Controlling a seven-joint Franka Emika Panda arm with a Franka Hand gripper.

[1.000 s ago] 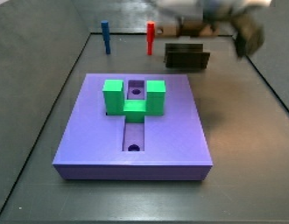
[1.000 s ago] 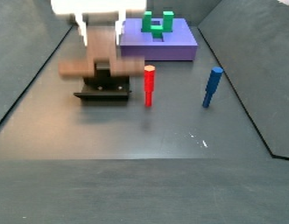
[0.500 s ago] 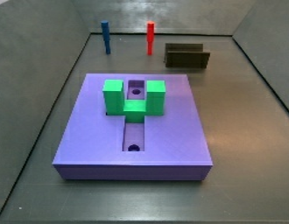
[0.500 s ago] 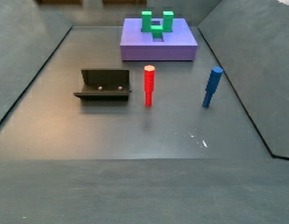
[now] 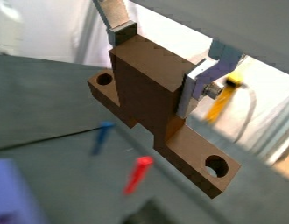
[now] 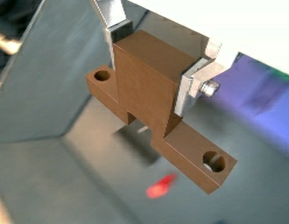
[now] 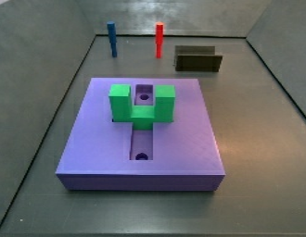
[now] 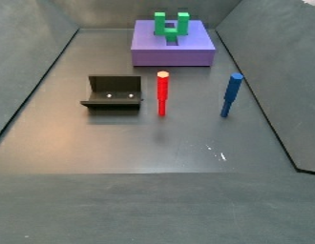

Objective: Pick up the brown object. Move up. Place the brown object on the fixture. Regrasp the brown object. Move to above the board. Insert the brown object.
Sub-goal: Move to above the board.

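The board (image 7: 141, 130) lies flat on the floor, its lengthwise slot (image 7: 142, 144) open, with the green U-shaped block (image 7: 142, 104) standing across the slot's far part. The fixture (image 8: 112, 93) stands apart from the board, its ledge empty. Just beside it stands a red peg (image 8: 161, 92), and a blue peg (image 8: 230, 94) stands further along — both upright. Neither side view shows the arm. In both wrist views the gripper (image 5: 161, 72) is clamped on the brown object (image 6: 155, 105), silver fingers (image 6: 206, 72) pressing its raised middle, high above the floor.
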